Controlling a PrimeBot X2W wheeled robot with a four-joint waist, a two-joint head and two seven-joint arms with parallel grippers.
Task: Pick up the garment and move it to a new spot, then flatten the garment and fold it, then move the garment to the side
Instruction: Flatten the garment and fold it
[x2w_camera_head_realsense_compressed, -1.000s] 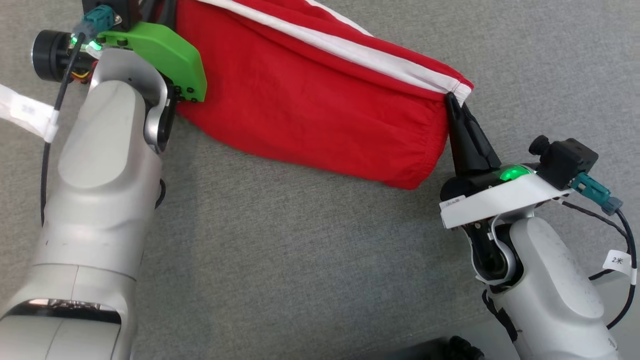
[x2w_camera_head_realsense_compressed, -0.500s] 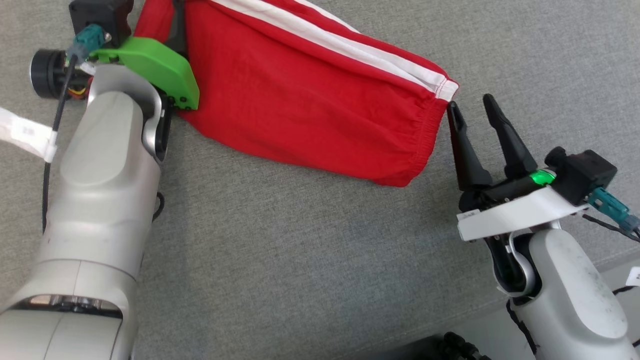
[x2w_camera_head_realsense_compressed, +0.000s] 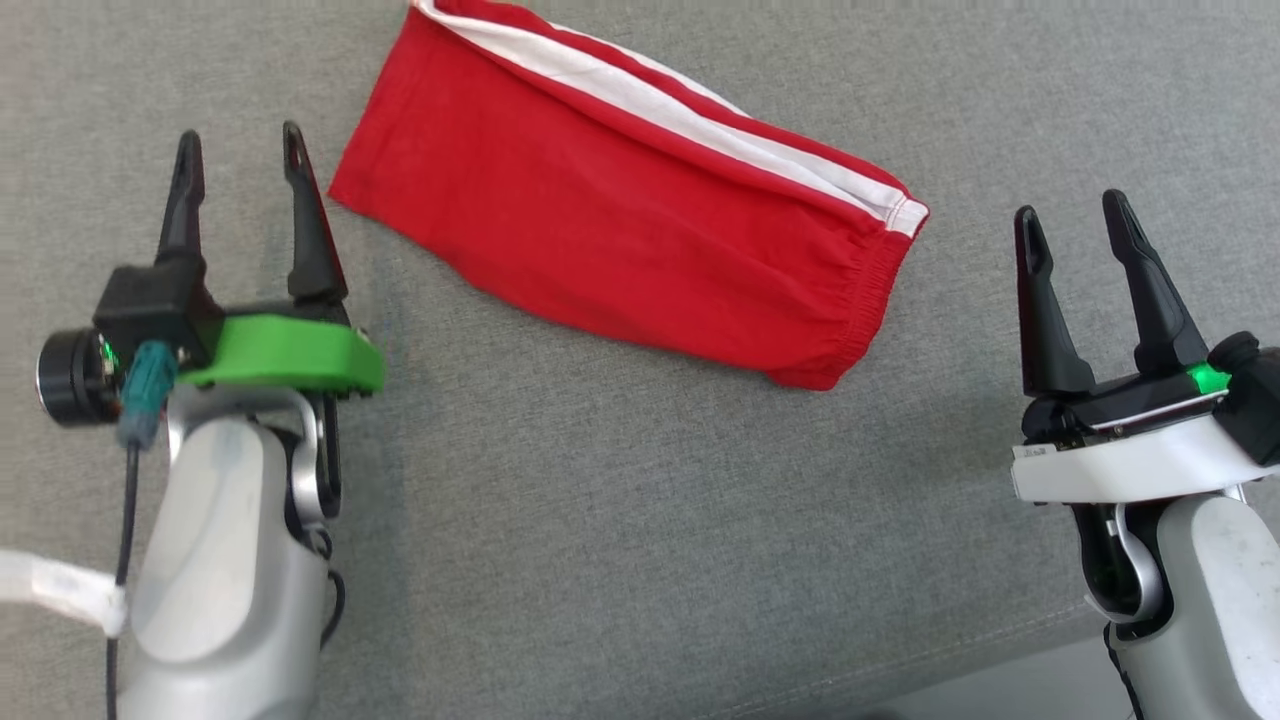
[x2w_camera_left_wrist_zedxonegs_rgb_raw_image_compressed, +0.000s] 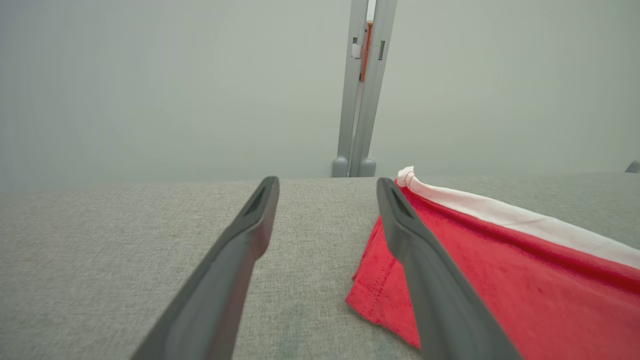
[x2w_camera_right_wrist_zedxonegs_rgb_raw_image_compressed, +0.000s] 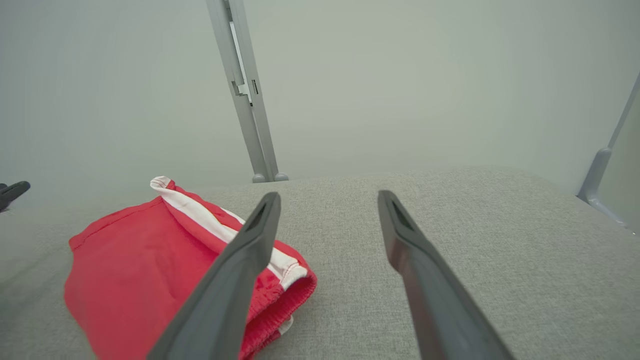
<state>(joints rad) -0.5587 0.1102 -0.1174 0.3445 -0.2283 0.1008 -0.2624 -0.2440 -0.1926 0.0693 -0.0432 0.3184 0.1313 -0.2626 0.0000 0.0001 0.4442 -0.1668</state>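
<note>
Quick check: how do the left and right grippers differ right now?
The left gripper carries a green bracket; the right gripper carries a white bracket. The left gripper stands by the garment's plain hemmed end, the right gripper by its gathered elastic end. Both are open, empty and clear of the cloth.

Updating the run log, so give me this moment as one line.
left gripper: open, empty | right gripper: open, empty | red shorts: folded, lying on grey fabric surface, released
</note>
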